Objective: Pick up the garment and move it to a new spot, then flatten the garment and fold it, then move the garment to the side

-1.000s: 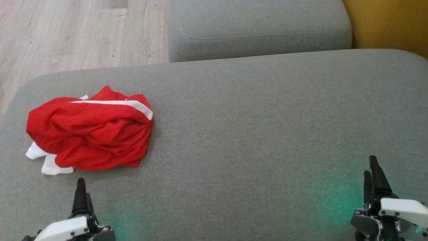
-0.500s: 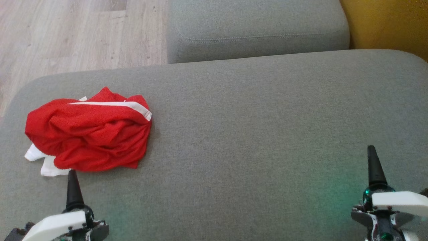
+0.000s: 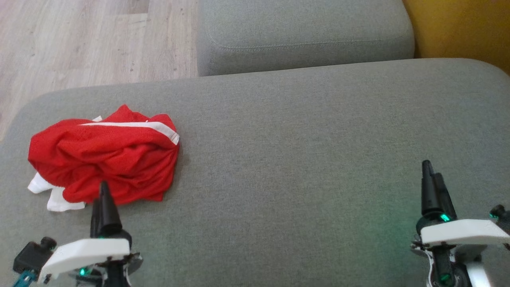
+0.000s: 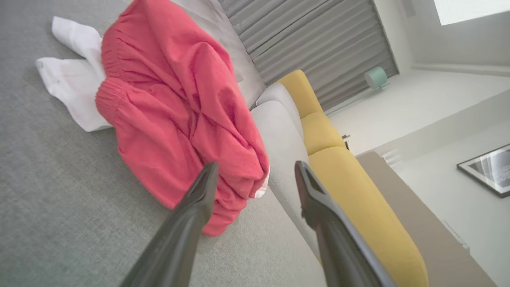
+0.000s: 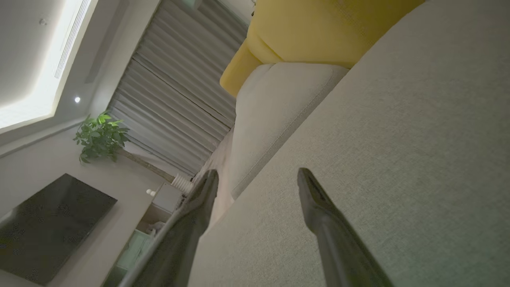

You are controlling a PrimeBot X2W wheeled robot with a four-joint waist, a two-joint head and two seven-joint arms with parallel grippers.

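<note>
A: What changed over the last second?
B: The left gripper [image 3: 100, 197] has advanced. Its tips now overlap the near edge of the garment [image 3: 107, 155], where before they stood short of it. Its jaws are spread and hold nothing. The right gripper [image 3: 432, 169] has crept forward too, spread and empty, over bare cushion [image 3: 303, 159], well apart from the garment.
A: And the garment itself?
B: It has not moved. It is a crumpled red heap at the cushion's left end, with a white stripe on top and white cloth poking out at the near-left.
A: What does that mean for the task?
B: Judged: the pick-up approach is nearly done and a grip on the near fold looks next. Moving, flattening and folding are all outstanding.
A: Any writing, brand or label?
B: None is legible on the grippers, the garment, the back cushion [image 3: 303, 36] or the yellow sofa [image 3: 458, 28].
</note>
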